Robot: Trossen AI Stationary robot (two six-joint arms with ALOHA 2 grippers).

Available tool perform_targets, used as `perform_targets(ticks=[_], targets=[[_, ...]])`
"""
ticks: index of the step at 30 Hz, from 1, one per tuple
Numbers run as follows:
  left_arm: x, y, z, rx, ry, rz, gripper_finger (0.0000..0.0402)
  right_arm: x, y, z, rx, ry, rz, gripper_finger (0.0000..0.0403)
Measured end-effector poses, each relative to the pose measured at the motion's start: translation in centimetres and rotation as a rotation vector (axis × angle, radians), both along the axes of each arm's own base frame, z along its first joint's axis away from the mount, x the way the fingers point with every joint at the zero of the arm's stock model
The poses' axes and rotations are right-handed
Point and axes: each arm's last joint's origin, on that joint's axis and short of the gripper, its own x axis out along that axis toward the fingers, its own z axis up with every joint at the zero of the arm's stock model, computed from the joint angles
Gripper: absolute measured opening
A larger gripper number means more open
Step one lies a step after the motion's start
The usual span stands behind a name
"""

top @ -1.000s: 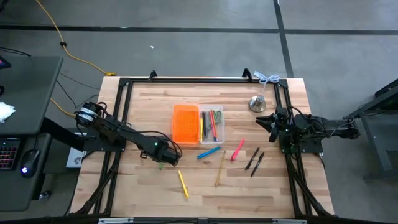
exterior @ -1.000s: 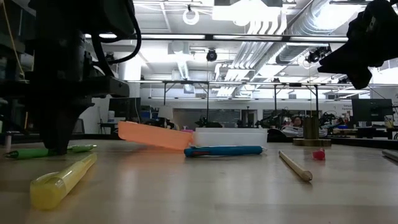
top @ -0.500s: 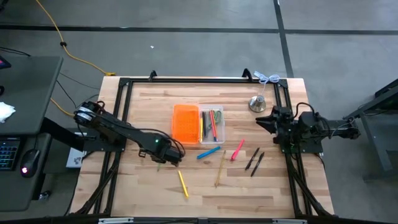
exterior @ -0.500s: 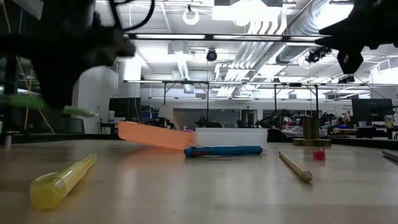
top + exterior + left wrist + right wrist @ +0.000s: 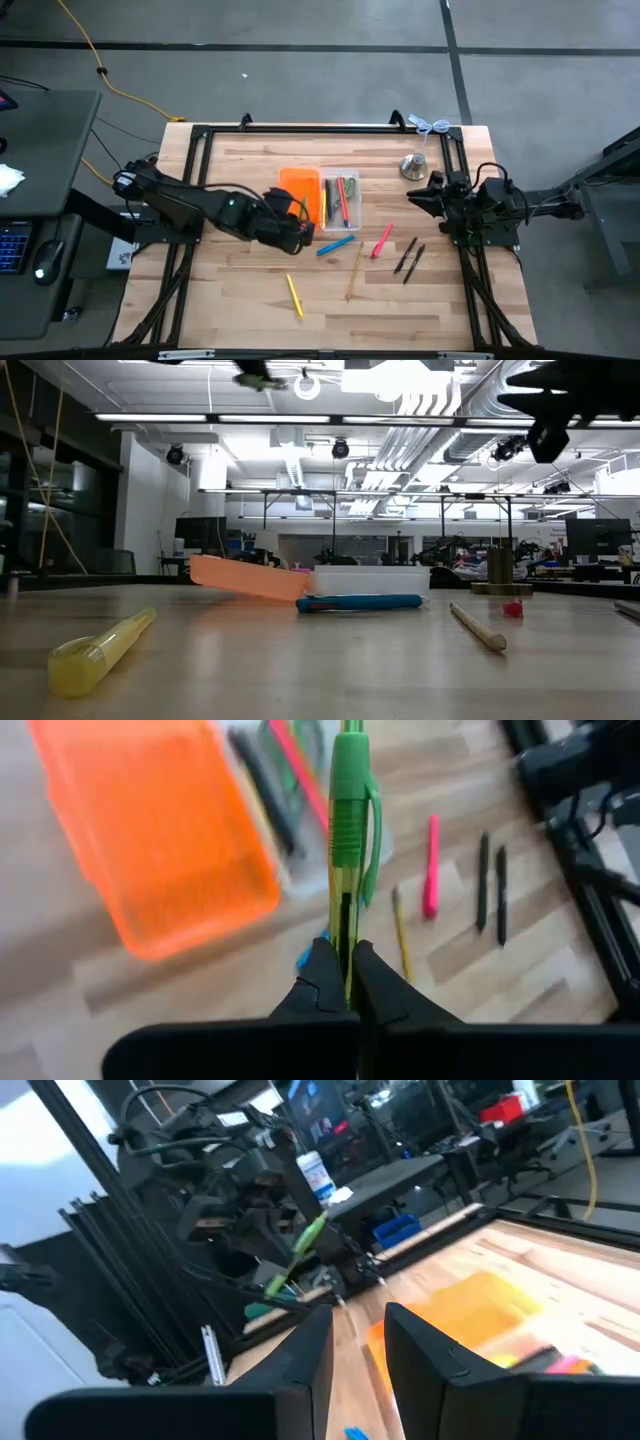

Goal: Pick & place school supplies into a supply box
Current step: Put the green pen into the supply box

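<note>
My left gripper [image 5: 300,233] is up above the table by the near edge of the supply box, shut on a green pen [image 5: 349,815]. The box lies open: its orange half [image 5: 296,190] on the left, and its clear tray [image 5: 341,201] with several pens on the right. On the table lie a yellow marker [image 5: 294,296], a blue marker [image 5: 335,245], a wooden pencil [image 5: 355,270], a pink marker [image 5: 382,241] and two black pens [image 5: 409,259]. My right gripper [image 5: 425,192] waits open at the right edge, with nothing between its fingers. My left gripper pinches the green pen's yellowish barrel [image 5: 344,935] between its two fingers. The pen runs along the fingers and sticks out ahead of them, clip end [image 5: 372,830] farthest. The fingers slant down toward the box. The pen is lifted clear of the table.
A silver bell-shaped object [image 5: 414,166] stands at the far right. A dark metal frame [image 5: 200,150] borders the tabletop. Bare wood lies along the near edge and at the far left.
My left gripper has risen from the table with the green pen and swung right toward the supply box, tipping less steeply. The pen, on the wood a second ago, is lifted clear. My right gripper has tipped up a little at the right edge.
</note>
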Motion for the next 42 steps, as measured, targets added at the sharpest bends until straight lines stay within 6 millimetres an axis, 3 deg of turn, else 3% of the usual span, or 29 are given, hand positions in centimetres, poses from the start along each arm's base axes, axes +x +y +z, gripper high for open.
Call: perform_targets(ticks=[4, 13, 26, 36, 42], targets=[[1.5, 0.6, 1.7, 0.064, -0.151, -0.036, 0.0014, 1.3, 0.2, 0.3, 0.02, -0.02, 0.023, 0.0071], [5.1, 3.5, 3.1, 0.152, -0.343, -0.159, 0.0022, 4.3, 0.6, 0.4, 0.007, -0.057, 0.059, 0.0072], [10.2, 6.1, 0.5, 0.105, -0.455, -0.296, 0.0023, 6.4, 0.7, 0.4, 0.014, -0.13, 0.071, 0.0072], [11.2, 6.3, 0.0, 0.108, -0.497, -0.326, 0.0024, 8.6, -1.0, 2.3, -0.015, -0.069, 0.111, 0.0077], [11.2, 6.3, -0.1, 0.124, -0.486, -0.335, 0.0024, 9.5, -2.1, 3.5, -0.04, -0.021, 0.124, 0.0137]])
